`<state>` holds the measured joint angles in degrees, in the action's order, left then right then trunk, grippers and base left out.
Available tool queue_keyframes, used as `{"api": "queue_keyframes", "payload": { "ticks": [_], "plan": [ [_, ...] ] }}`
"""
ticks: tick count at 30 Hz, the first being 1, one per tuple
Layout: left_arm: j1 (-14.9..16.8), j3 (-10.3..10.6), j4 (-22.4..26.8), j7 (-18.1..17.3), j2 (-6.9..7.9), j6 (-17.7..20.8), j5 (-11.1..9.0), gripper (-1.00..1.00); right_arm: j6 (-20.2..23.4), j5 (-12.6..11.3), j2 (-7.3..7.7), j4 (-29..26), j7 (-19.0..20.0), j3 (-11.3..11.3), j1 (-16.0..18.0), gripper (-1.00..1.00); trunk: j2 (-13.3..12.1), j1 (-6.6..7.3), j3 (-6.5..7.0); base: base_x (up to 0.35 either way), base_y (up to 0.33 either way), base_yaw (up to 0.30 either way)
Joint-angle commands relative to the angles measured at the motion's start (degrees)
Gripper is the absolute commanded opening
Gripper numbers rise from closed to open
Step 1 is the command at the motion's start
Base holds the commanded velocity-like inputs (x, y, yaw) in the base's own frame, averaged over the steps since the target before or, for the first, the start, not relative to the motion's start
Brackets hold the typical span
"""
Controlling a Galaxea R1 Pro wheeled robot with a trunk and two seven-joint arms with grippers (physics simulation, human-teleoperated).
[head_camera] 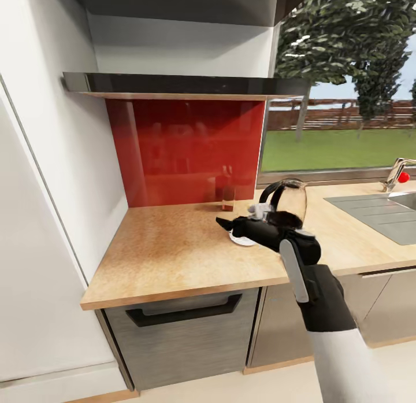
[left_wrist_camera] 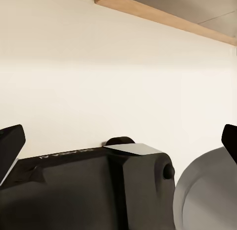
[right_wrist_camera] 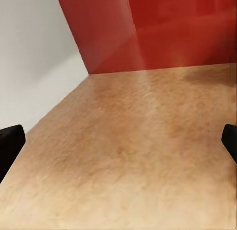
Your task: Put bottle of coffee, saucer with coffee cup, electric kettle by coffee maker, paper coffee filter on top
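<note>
On the kitchen countertop [head_camera: 167,247], my right gripper [head_camera: 231,226] hovers open just above a small white saucer [head_camera: 242,240], hiding most of it. In the right wrist view the right gripper [right_wrist_camera: 118,141] has its fingers spread wide with only bare wood between them. The electric kettle [head_camera: 289,203], a clear glass jug with a black handle, stands right behind that wrist. A small pale thing [head_camera: 258,208] beside the kettle is partly hidden and I cannot tell what it is. The small dark bottle of coffee [head_camera: 227,198] stands by the red backsplash. My left gripper [left_wrist_camera: 118,141] is open, facing my own body.
A grey inset sink [head_camera: 381,215] with a tap [head_camera: 396,172] lies to the right. A dark shelf [head_camera: 173,85] overhangs the counter's back. A white wall [head_camera: 52,160] bounds the left end. Bare wood stretches left of the saucer.
</note>
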<state>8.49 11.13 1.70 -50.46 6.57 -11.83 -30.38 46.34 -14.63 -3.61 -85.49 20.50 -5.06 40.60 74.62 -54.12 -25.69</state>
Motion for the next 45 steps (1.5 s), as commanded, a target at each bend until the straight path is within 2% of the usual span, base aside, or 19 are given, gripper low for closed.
{"api": "queue_keyframes", "payload": {
  "ticks": [1,3,6,7,8,11,13,14,15,16,22,45],
  "plan": [
    [0.0,0.5,0.0,-0.1,0.02,-0.4,-0.3,1.00,0.2,0.1,-0.59,0.7,-2.0,-0.5,0.6,1.00,0.0,0.00,-0.06,0.000,0.000,0.000],
    [0.0,0.5,0.0,-0.1,0.05,-0.4,-0.4,1.00,-1.1,0.2,-2.60,6.0,-10.3,-2.1,3.5,1.00,0.0,0.00,-0.06,0.000,0.000,0.000],
    [0.0,0.4,0.0,-0.1,0.09,-0.4,-0.4,1.00,-4.9,0.2,-3.74,13.5,-18.9,-4.5,6.8,1.00,0.0,0.00,-0.06,0.000,0.000,0.000],
    [0.0,0.4,0.0,-0.1,0.09,-0.3,-0.4,1.00,-5.9,0.2,-3.85,15.1,-20.5,-5.2,7.4,1.00,0.0,0.00,-0.06,0.000,0.000,0.000],
    [0.0,0.4,0.0,-0.1,0.10,-0.3,-0.4,1.00,-8.8,0.2,-4.07,20.0,-25.5,-6.8,9.3,1.00,0.0,0.00,-0.06,0.000,0.000,0.000],
    [0.0,0.4,0.0,-0.1,0.10,-0.3,-0.4,1.00,-11.7,0.3,-4.18,24.4,-30.0,-7.7,10.9,1.00,0.0,0.00,-0.06,0.000,0.000,0.000],
    [0.0,0.4,0.0,-0.1,0.11,-0.3,-0.4,1.00,-15.8,0.5,-4.21,29.6,-35.8,-8.4,12.3,1.00,0.0,0.00,-0.06,0.000,0.000,0.000],
    [0.0,0.4,0.0,-0.1,0.11,-0.3,-0.4,1.00,-16.6,0.6,-4.21,30.4,-36.8,-8.6,12.4,1.00,0.0,0.00,-0.06,0.000,0.000,0.000],
    [0.0,0.4,0.0,-0.1,0.11,-0.3,-0.4,1.00,-18.2,1.2,-4.21,31.7,-38.7,-8.7,12.6,1.00,0.0,0.00,-0.06,0.000,0.000,0.000],
    [0.0,0.4,0.0,-0.1,0.11,-0.3,-0.4,1.00,-21.1,3.6,-4.21,34.0,-43.0,-8.9,12.8,1.00,0.0,0.00,-0.06,0.000,0.000,0.000],
    [0.0,0.4,0.0,-0.1,0.19,-0.3,-0.4,1.00,-22.6,5.4,-4.00,35.6,-45.7,-9.0,13.0,1.00,0.0,0.00,-0.06,0.000,0.000,0.000],
    [0.0,0.2,0.0,-0.2,0.30,-0.3,-0.4,1.00,-22.7,5.5,-3.86,35.7,-45.8,-8.9,13.0,1.00,0.0,0.00,-0.06,0.100,-0.020,0.000]
  ]
}}
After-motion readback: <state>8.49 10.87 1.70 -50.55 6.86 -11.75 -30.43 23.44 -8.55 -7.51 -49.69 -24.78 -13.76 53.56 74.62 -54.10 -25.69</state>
